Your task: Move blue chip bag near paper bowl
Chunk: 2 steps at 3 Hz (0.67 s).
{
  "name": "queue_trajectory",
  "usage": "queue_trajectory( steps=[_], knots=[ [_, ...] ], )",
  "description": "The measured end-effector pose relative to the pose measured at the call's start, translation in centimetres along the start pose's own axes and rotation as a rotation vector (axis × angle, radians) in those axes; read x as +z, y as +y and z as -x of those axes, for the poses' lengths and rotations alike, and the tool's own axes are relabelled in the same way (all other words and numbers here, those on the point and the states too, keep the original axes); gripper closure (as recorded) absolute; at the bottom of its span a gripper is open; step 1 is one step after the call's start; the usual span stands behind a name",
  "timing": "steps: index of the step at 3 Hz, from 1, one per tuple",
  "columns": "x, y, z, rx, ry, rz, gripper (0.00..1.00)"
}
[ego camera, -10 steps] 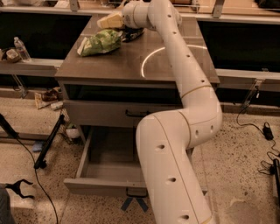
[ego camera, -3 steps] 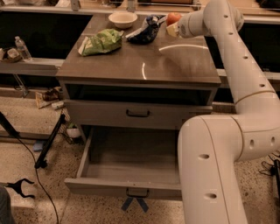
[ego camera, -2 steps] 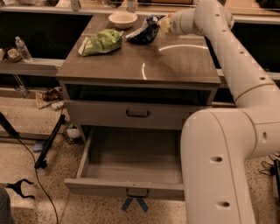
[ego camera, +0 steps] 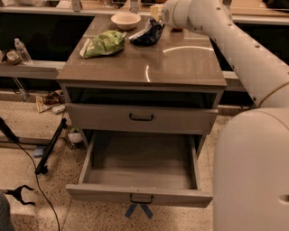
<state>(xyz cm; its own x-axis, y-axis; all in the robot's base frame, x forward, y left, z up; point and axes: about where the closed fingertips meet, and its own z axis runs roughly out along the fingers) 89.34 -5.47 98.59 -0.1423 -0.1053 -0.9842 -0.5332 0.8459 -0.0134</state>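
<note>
Beside glossy blue chip bag [ego camera: 147,33] (crumpled foil), pincer [ego camera: 156,12].

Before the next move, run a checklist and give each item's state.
1. blue chip bag resting on the table: ok.
2. Bag close to the paper bowl, just right of it: ok.
3. gripper, at the bag's top edge, free of the bag: cannot tell.
4. green chip bag left of the arm's path: ok.
5. bottom drawer shut: not ok, it stands open.
</note>
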Motion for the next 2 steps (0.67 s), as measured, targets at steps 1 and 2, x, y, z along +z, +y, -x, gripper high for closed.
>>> queue_trajectory(
  steps=[1, 2],
  knots=[
    [1.6, 3.7, -7.0, 0.009, 0.083, 0.022, 1.00],
    [2.4, 3.6, -9.6, -0.008, 0.110, 0.005, 1.00]
  ],
)
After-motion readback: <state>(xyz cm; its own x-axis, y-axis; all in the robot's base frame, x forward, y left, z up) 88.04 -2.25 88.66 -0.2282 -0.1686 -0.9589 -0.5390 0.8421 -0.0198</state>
